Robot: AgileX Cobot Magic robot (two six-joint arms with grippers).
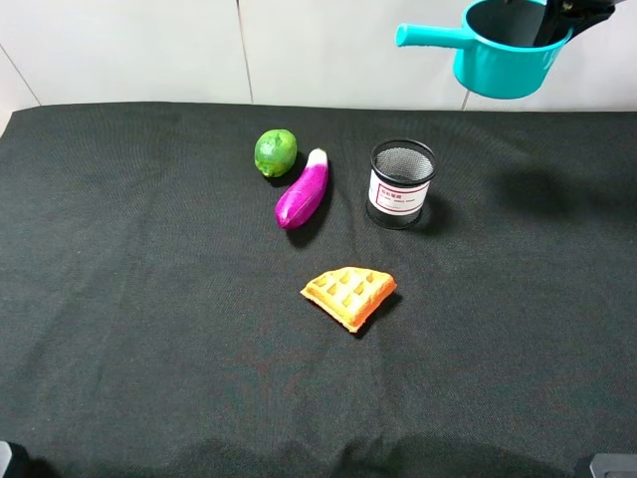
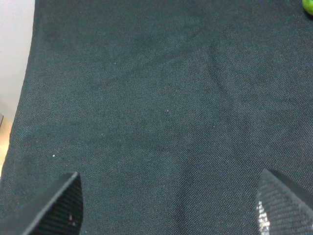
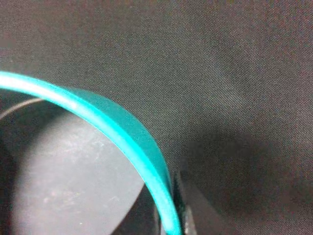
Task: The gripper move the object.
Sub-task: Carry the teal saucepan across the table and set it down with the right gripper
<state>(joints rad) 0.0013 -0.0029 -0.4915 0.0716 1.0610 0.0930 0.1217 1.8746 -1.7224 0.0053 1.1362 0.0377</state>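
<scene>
The object, a teal saucepan (image 1: 503, 55) with a grey inside, hangs high above the table's far right, its long handle (image 1: 430, 36) pointing left. My right gripper (image 1: 562, 20) is shut on the pan's right rim. In the right wrist view the teal rim (image 3: 122, 127) curves across the frame, with a dark finger (image 3: 195, 210) pressed against its outside and the grey inside (image 3: 73, 186) of the pan beside it. My left gripper (image 2: 171, 210) hovers open over bare black cloth with nothing between its fingertips (image 2: 61, 205).
On the black cloth (image 1: 149, 299) lie a green lime (image 1: 276, 152), a purple eggplant (image 1: 303, 191), a black mesh cup (image 1: 401, 183) with a white label, and a waffle wedge (image 1: 349, 294). A white wall (image 1: 149, 50) runs behind the table.
</scene>
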